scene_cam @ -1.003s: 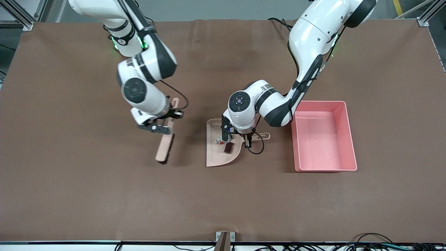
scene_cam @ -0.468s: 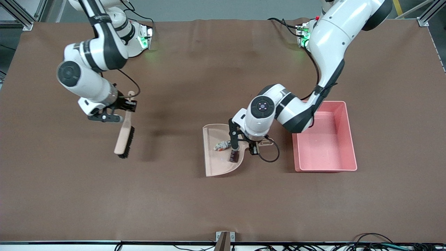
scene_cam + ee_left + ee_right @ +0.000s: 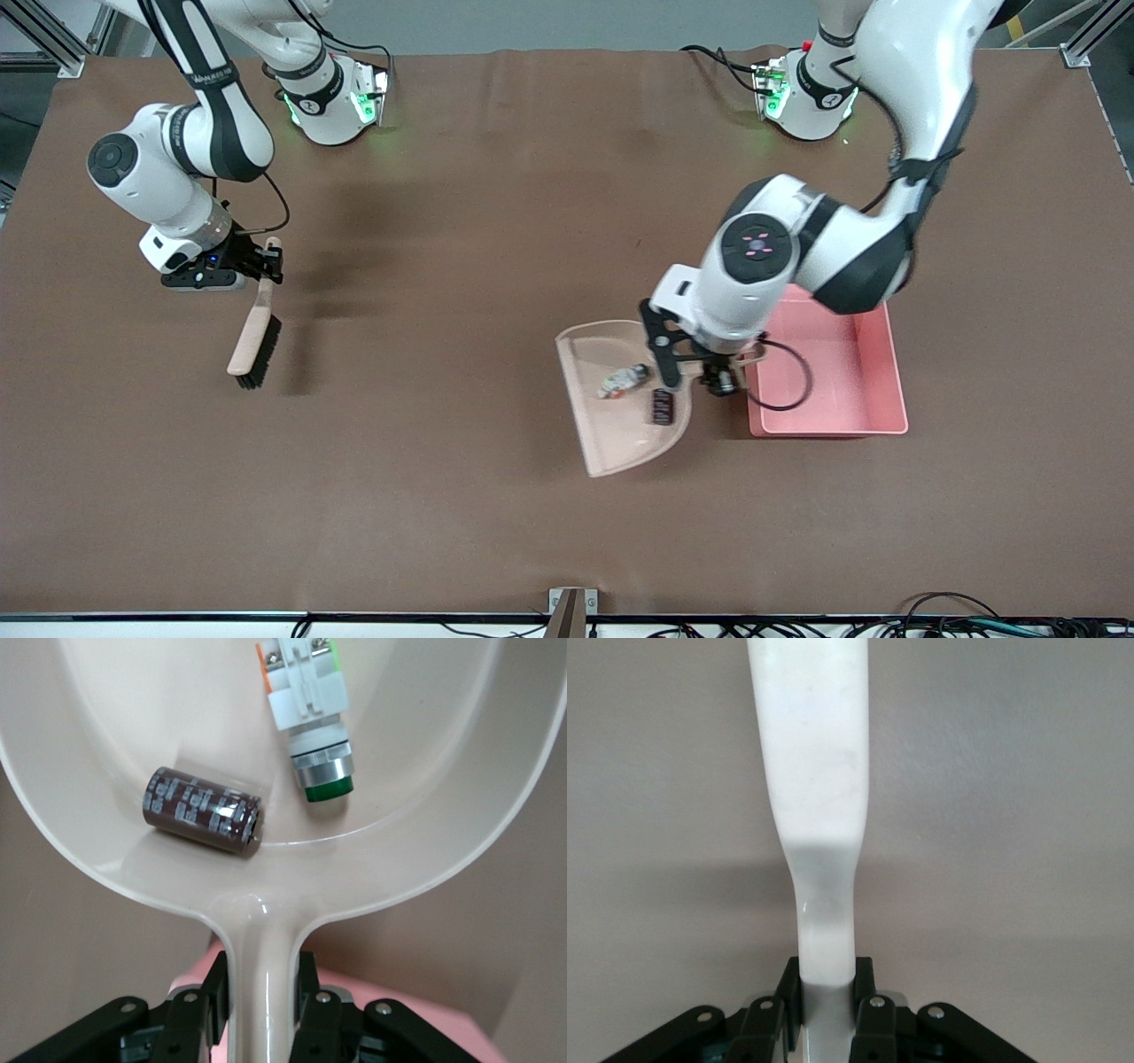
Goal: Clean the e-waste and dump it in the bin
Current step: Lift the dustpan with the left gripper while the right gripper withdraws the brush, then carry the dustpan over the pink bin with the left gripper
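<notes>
Now the dustpan (image 3: 620, 408) is lifted off the surface (image 3: 443, 496) and carried toward the bin (image 3: 873, 354), a clear shift from half a second ago, when it sat lower and farther from the tub. The left gripper (image 3: 261, 997) is clamped on the dustpan handle, right over the bin's near wall. Both pieces of e-waste are kept in the pan, just ahead of that gripper: the white-grey component (image 3: 306, 718) and the dark chip (image 3: 202, 810), which reads as a small cylinder in the left wrist view. A tip into the bin looks to be next. Meanwhile the brush (image 3: 252, 332) is drawn away toward the right arm's end, its handle pinched in the right gripper (image 3: 826, 988).
</notes>
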